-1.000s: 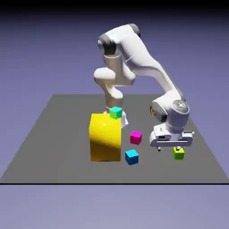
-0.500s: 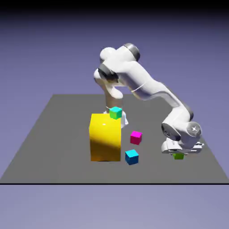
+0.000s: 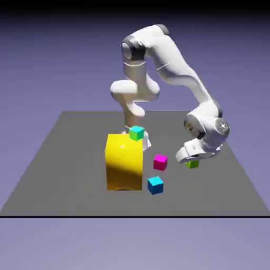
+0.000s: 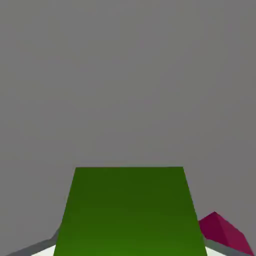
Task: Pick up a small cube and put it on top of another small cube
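Hand (image 3: 191,160) with lime cube (image 3: 192,164) beside magenta cube (image 3: 160,162).

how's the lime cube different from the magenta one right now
The lime cube is yellow-green and sits under the gripper, between its jaws, apparently just off the table; the magenta cube is pink and rests free on the table. In the hand view the lime cube fills the lower frame, while only a corner of the magenta cube shows. Both look about the same small size.

Glossy white plastic-looking arm (image 3: 174,68) — matt, smooth small cube (image 4: 129,212) — flat matt grey table (image 3: 63,153).
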`<control>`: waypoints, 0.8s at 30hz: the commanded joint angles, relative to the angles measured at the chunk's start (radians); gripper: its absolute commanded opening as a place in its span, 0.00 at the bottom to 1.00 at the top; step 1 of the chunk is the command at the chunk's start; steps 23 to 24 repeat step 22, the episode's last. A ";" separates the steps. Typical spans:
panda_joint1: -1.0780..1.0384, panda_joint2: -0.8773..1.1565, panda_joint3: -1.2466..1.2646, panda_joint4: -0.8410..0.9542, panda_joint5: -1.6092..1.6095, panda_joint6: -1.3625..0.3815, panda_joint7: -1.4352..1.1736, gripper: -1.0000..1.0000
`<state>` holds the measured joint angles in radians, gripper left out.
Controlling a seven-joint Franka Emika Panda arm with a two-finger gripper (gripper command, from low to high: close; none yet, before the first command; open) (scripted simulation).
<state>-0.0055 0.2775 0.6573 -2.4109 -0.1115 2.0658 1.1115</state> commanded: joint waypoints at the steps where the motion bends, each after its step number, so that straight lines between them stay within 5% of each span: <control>1: 0.014 -0.036 -0.016 -0.030 0.008 0.001 -0.036 0.00; 12: 0.155 -0.415 -0.185 -0.344 0.132 0.014 -0.426 0.00; 19: 0.158 -0.243 -0.220 -0.423 0.026 0.246 -0.342 0.00; 20: 0.158 -0.243 -0.220 -0.423 0.026 0.246 -0.342 1.00; 24: 0.158 -0.275 -0.214 -0.408 0.046 0.202 -0.358 1.00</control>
